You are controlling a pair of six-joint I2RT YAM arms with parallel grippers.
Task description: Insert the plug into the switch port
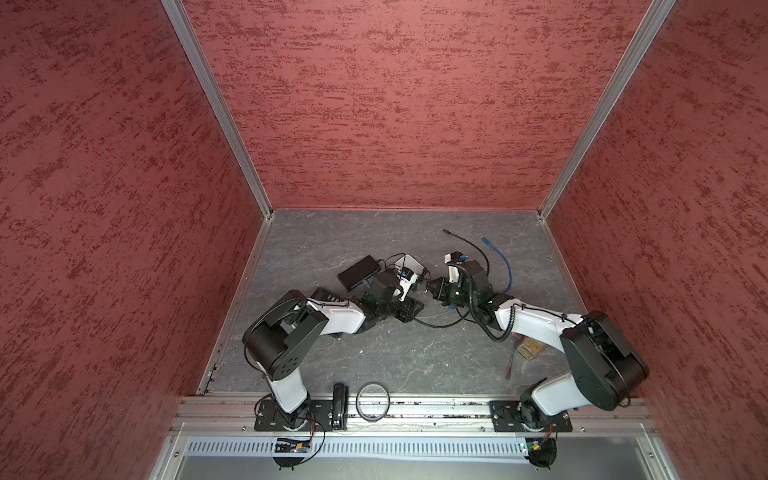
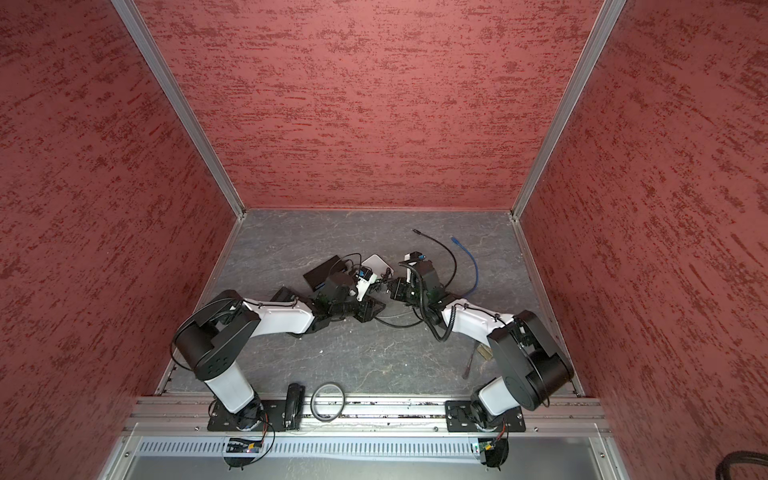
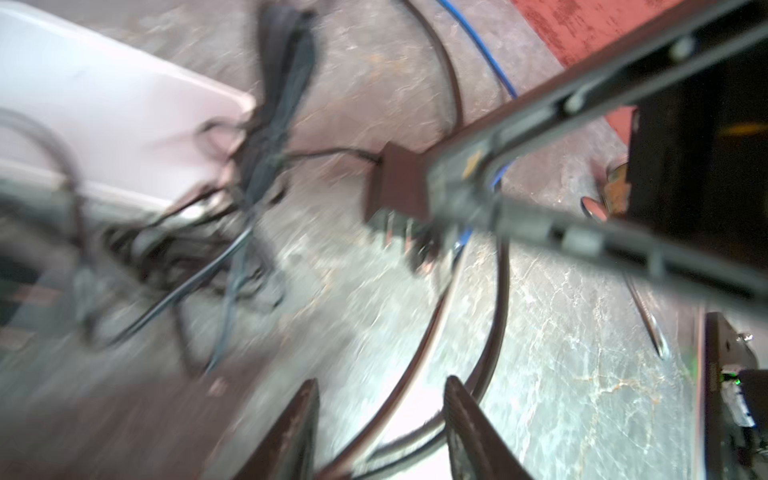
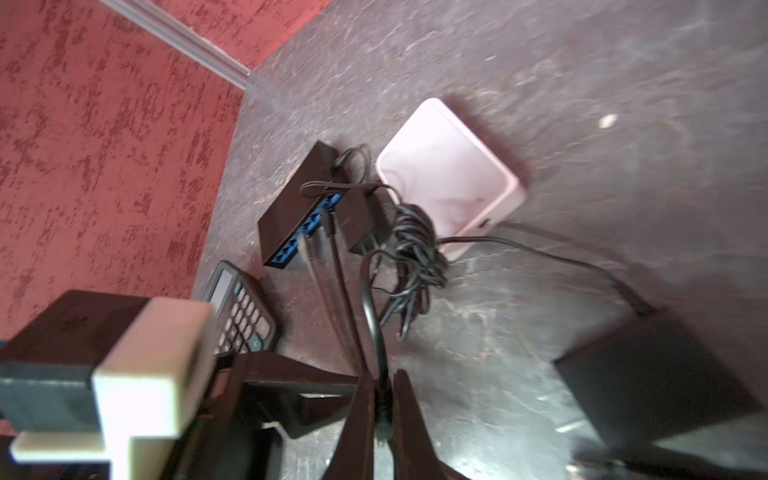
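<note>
Your right gripper [image 4: 383,376] clamps the black cable [image 4: 370,307]; left gripper [image 3: 380,386] stands open, empty. Plugging into the network switch [image 4: 291,216], toward the table's [image 1: 374,357] left edge, isn't done.

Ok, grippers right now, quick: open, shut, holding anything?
Left gripper: open, holding nothing.
Right gripper: shut on the black cable.

"What's lying about on the tabletop [image 1: 374,232]?"
"A calculator [image 4: 243,309] left of centre, and a white square tray [image 4: 449,178] further back."
"And nearer us?"
"A black ring [image 1: 357,402] across the front rail [image 1: 436,409]. On the right, a small wooden block [image 1: 528,348] beside a thin tool [image 1: 510,362]."
</note>
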